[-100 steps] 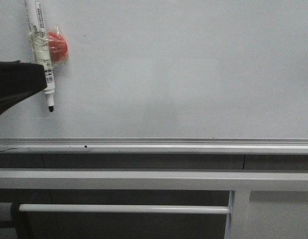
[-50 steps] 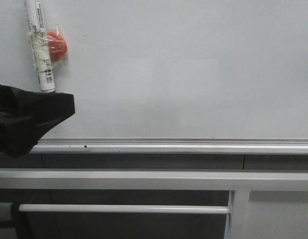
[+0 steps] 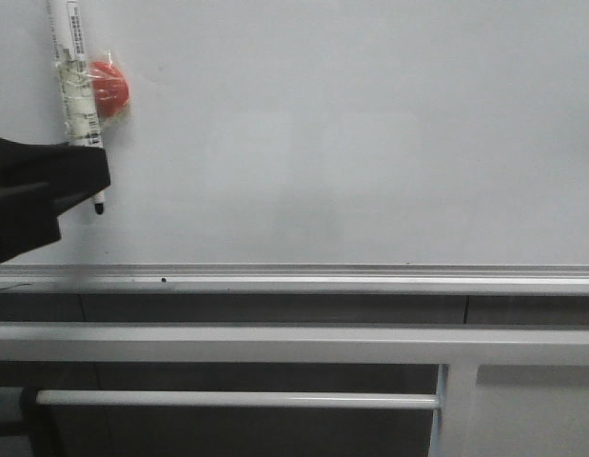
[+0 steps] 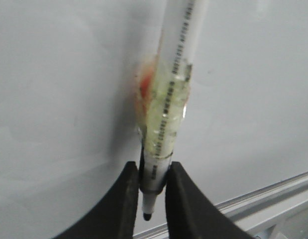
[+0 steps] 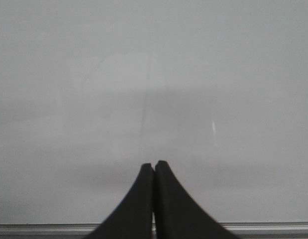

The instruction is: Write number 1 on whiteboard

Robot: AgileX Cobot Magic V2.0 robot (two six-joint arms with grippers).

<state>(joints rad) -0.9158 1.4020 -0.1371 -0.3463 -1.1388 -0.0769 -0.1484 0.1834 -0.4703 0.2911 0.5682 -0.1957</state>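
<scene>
Left claw grips the marker, print unreadable; right claw closed, empty.

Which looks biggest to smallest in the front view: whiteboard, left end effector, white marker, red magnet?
1. The large pale grey whiteboard.
2. The black left end effector, though it sits nearer the camera, so it looks inflated.
3. The slim white marker with black tip.
4. The round red magnet.
</scene>
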